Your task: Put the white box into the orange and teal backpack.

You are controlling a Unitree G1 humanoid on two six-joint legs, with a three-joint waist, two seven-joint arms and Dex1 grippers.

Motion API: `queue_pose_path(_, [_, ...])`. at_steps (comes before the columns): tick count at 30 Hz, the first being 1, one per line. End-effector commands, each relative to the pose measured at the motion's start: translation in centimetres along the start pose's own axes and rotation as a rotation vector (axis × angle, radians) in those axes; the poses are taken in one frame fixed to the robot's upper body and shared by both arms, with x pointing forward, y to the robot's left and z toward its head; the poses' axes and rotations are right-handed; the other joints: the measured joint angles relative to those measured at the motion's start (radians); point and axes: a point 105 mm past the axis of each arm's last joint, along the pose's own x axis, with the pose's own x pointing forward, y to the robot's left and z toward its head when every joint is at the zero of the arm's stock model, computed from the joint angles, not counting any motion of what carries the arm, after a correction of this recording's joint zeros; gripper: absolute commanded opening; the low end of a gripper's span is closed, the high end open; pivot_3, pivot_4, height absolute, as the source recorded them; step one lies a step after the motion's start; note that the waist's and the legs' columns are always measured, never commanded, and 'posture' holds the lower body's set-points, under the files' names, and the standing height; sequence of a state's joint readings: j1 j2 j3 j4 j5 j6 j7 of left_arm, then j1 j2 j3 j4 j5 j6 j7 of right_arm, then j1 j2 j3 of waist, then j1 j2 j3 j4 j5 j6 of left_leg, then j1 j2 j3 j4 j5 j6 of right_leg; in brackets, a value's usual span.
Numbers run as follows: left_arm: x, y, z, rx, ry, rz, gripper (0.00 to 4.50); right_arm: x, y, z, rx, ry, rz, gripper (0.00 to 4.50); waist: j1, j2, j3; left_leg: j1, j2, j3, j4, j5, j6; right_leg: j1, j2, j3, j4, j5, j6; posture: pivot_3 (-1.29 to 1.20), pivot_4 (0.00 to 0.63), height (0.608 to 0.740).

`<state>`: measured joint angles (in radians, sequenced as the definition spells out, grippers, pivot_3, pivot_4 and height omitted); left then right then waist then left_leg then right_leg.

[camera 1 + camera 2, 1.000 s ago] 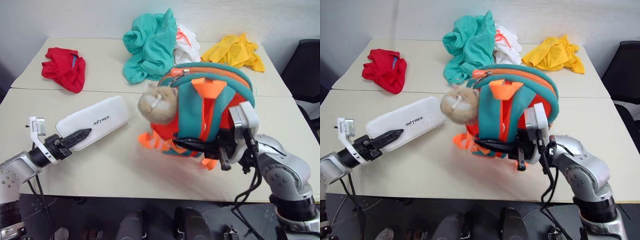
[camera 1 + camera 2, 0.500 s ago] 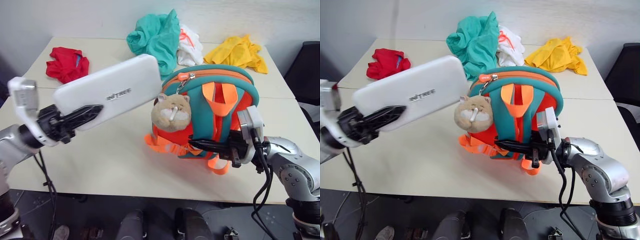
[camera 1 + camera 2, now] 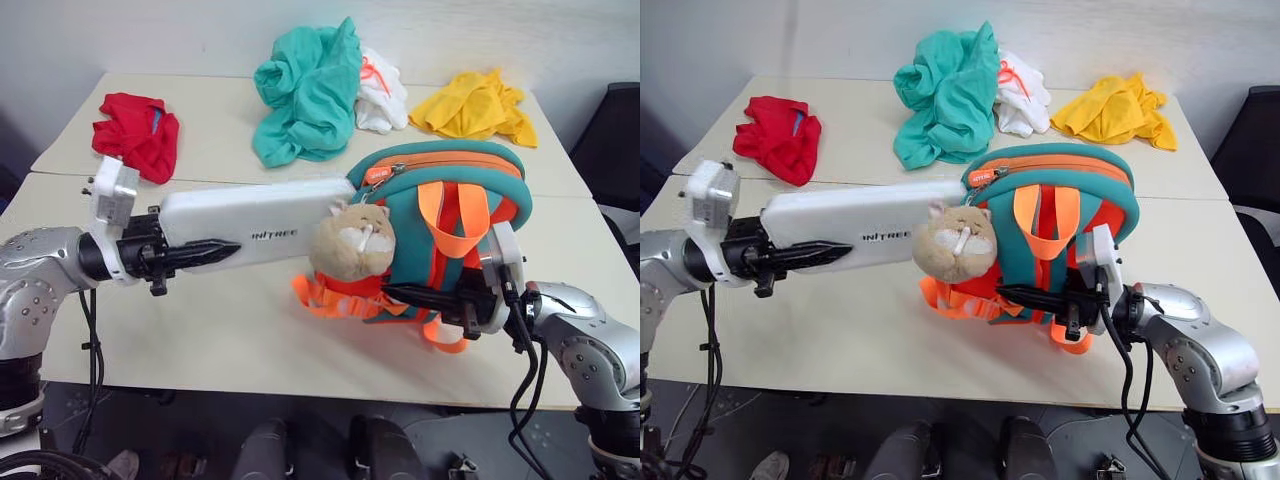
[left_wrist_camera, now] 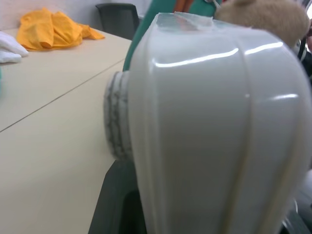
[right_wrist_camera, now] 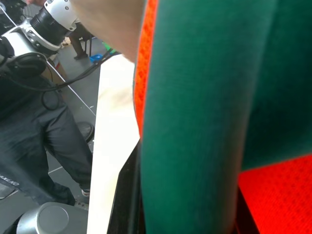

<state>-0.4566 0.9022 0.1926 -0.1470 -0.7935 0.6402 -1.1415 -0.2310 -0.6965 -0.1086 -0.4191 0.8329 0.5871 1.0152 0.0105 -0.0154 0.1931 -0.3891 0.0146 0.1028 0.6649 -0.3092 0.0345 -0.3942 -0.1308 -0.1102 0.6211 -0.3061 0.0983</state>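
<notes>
Here your left gripper (image 3: 200,252) clamps the white box (image 3: 262,220) level, its far end at the orange and teal backpack (image 3: 440,210), which your right gripper (image 3: 420,296), closed on a strap, steadies upright.

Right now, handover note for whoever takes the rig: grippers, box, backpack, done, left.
Left gripper: shut on the white box, held level above the table, far end at the backpack's side by the plush hamster.
Right gripper: shut on a strap of the orange and teal backpack, holding it upright on the table.
Done: box picked up and brought to the backpack.
Left: push the box in through the side, release; whether the zip is open, cannot tell.
</notes>
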Motion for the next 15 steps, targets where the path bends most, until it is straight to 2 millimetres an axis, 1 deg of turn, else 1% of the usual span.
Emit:
queue_pose_path(1, [1.9, 0.5, -0.2, 0.078, 0.066, -0.052, 1.25, -0.1, 0.1, 1.1, -0.050, -0.035, -0.006, 0.04, 0.008, 0.000, 0.000, 0.000, 0.000, 0.000, 0.000, 0.000, 0.000, 0.000, 0.000, 0.000, 0.000, 0.000, 0.000, 0.00, 0.150, 0.740])
queue_pose_path(2, [2.5, 0.8, -0.1, 0.094, 0.071, -0.059, 1.25, -0.1, 0.2, 1.1, -0.047, -0.033, -0.005, 0.04, 0.010, 0.000, 0.000, 0.000, 0.000, 0.000, 0.001, 0.000, 0.000, 0.000, 0.000, 0.000, 0.000, 0.000, 0.000, 0.00, 0.150, 0.740])
queue_pose_path(4, [5.2, 2.0, 0.3, 0.136, 0.074, -0.063, 1.25, -0.2, 0.5, 0.9, -0.037, -0.019, 0.007, 0.04, 0.018, 0.000, 0.000, 0.000, 0.000, 0.000, 0.000, 0.000, 0.000, 0.000, 0.000, 0.000, 0.001, 0.000, 0.000, 0.00, 0.150, 0.740])
queue_pose_path(5, [6.5, 2.8, 0.4, 0.132, 0.086, -0.045, 1.25, -0.3, 0.7, 0.8, -0.033, -0.010, 0.014, 0.04, 0.028, 0.000, 0.000, 0.000, -0.001, -0.001, 0.001, 0.000, 0.001, 0.001, 0.001, -0.001, 0.001, 0.000, 0.001, 0.00, 0.150, 0.740])
queue_pose_path(6, [7.9, 3.2, 0.6, 0.134, 0.092, -0.056, 1.25, -0.3, 0.8, 0.7, -0.030, -0.001, 0.021, 0.04, 0.029, 0.000, 0.000, -0.001, -0.002, -0.001, 0.002, 0.001, 0.002, 0.001, 0.003, -0.002, 0.002, 0.001, 0.001, 0.00, 0.150, 0.740])
queue_pose_path(8, [10.4, 3.3, 0.4, 0.121, 0.131, -0.098, 1.25, -0.3, 1.1, 0.5, -0.022, 0.013, 0.035, 0.04, 0.031, -0.001, 0.000, -0.002, -0.003, 0.001, 0.002, 0.001, 0.004, 0.001, 0.004, -0.003, 0.002, 0.002, 0.004, 0.00, 0.150, 0.740])
queue_pose_path(11, [13.5, 3.2, 0.1, 0.126, 0.177, -0.156, 1.25, -0.3, 1.5, 0.3, -0.012, 0.029, 0.051, 0.04, 0.027, -0.001, 0.000, -0.002, -0.003, 0.004, 0.003, 0.000, 0.007, 0.001, 0.005, -0.005, 0.001, 0.004, 0.007, 0.00, 0.150, 0.740])
queue_pose_path(13, [15.3, 3.2, 0.1, 0.130, 0.186, -0.178, 1.25, -0.4, 1.7, 0.1, -0.007, 0.041, 0.057, 0.04, 0.023, -0.001, 0.000, -0.002, -0.003, 0.005, 0.003, 0.000, 0.008, 0.001, 0.005, -0.005, 0.000, 0.004, 0.008, 0.00, 0.150, 0.740])
queue_pose_path(15, [17.0, 3.5, 0.1, 0.096, 0.179, -0.170, 1.25, -0.4, 1.9, 0.0, 0.001, 0.046, 0.060, 0.04, 0.019, -0.001, 0.000, -0.002, -0.003, 0.005, 0.004, 0.001, 0.008, 0.001, 0.005, -0.005, 0.000, 0.004, 0.008, 0.00, 0.150, 0.740])
